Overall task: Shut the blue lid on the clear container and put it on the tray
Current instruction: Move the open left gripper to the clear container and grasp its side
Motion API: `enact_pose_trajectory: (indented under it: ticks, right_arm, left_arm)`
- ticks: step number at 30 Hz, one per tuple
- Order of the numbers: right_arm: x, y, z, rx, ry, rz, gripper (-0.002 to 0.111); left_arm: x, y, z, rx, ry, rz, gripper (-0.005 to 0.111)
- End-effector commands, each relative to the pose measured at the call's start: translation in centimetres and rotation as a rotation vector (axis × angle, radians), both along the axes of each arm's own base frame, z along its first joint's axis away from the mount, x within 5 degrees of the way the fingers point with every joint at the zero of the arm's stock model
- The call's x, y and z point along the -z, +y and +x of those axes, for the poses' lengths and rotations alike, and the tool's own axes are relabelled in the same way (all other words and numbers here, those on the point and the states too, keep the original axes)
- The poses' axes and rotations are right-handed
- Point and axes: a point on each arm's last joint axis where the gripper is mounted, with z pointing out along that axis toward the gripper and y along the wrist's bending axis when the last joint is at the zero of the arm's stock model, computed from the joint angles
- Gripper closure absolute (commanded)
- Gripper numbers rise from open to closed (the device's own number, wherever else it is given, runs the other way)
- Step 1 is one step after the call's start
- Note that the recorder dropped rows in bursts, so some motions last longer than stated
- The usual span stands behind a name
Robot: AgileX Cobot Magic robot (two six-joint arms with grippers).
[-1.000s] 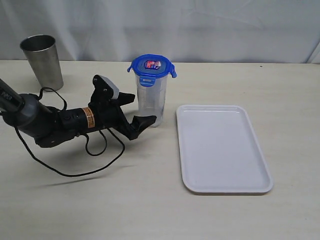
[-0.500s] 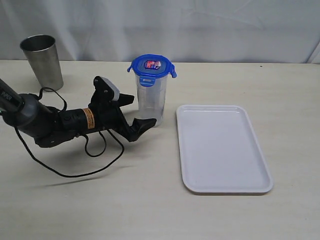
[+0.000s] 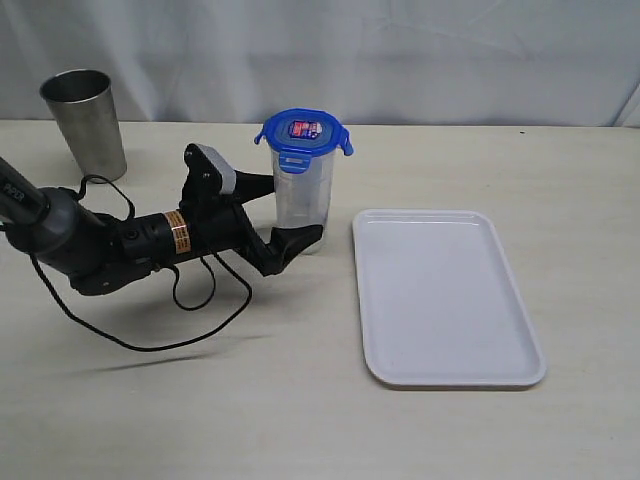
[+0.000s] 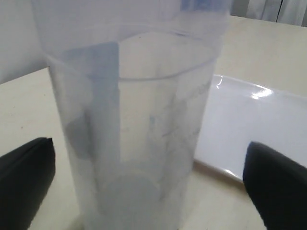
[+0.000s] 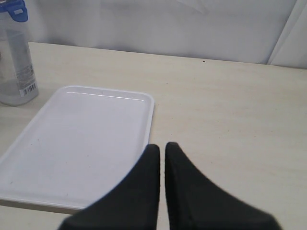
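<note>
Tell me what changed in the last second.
The left arm's black fingers spread wider and edged forward to straddle the tall clear plastic container, not yet gripping it. The blue snap-lock lid, white rectangular tray and grey steel cup stayed put.

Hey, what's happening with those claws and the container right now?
Left claw open, straddling container. Right claw shut, by tray. Lid on container, standing beside tray. Nothing between them.

Lid [image 3: 303, 131] on container [image 3: 301, 200]; tray [image 3: 447, 298] right; cup [image 3: 85, 120] far left.
</note>
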Motion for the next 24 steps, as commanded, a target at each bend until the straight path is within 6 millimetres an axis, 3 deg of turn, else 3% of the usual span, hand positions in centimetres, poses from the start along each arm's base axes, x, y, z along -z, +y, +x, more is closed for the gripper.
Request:
enact_pose_trajectory:
  ticks: [1,6,12,24]
  right_arm:
    - [0.0,0.0,0.0,0.003,-0.012,0.001,0.104]
    - [0.0,0.0,0.0,0.003,-0.012,0.001,0.104]
    - [0.0,0.0,0.0,0.003,-0.012,0.001,0.104]
    - [0.0,0.0,0.0,0.003,-0.012,0.001,0.104]
  left_arm:
    - [-0.4,-0.4,0.0,0.011,-0.022,-0.032,0.002]
    - [-1.1,-0.7,0.2,0.031,-0.058,-0.073,0.002]
    - [-1.7,-3.0,0.8,0.043,-0.073,-0.043,0.002]
    - [-1.6,-3.2,1.3,-0.034,-0.040,-0.028,0.002]
